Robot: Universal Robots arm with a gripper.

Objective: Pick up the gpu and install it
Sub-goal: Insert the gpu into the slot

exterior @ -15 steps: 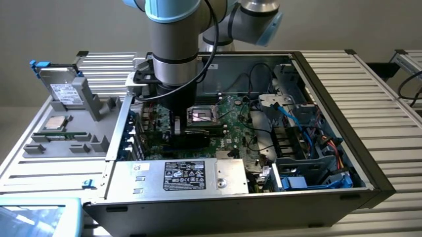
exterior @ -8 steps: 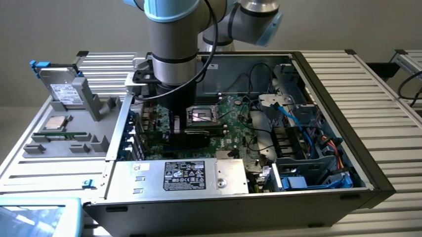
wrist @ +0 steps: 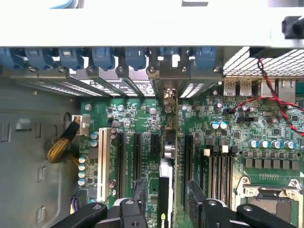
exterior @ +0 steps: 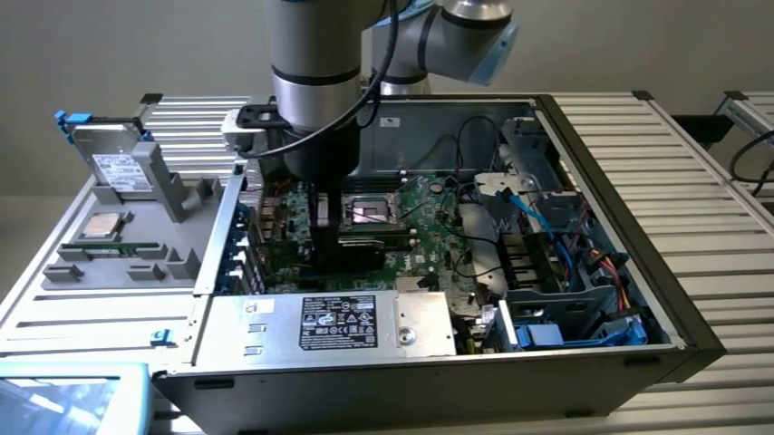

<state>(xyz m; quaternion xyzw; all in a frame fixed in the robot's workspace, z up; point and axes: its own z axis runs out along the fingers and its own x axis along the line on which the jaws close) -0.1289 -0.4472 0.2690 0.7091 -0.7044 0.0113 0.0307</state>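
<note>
You had the claw [wrist: 167,202] hanging low over the board [wrist: 142,123] inside the open computer case [exterior: 629,263], its two fingers [wrist: 195,199] spread apart with a clear gap between the ribbed pads — nothing was clamped in them. Directly in that gap stood the card [wrist: 167,156], on edge and seen from above as a thin strip running away from the claw toward the rear wall of the case. It sat upright in one of the long black slots [wrist: 137,156], with empty slots to either side. Neither pad appeared to touch it, though the gap on each side was narrow.

Farther along, the card's silver bracket [wrist: 168,90] met the row of blue clips [wrist: 102,57] and metal slot covers at the back of the case. Beside that row you could see the port block with a red wire [wrist: 266,92] looping over it, and nearer the claw's side the processor socket [wrist: 268,190] with the narrow memory slots next to it.

From the exterior view, the arm [exterior: 317,91] came straight down into the case, its dark wrist over the board toward the exterior view's left. Beyond the case wall on that side lay a grey tray [exterior: 133,245] holding a chip and a labelled drive [exterior: 119,168] — well apart from the claw.
</note>
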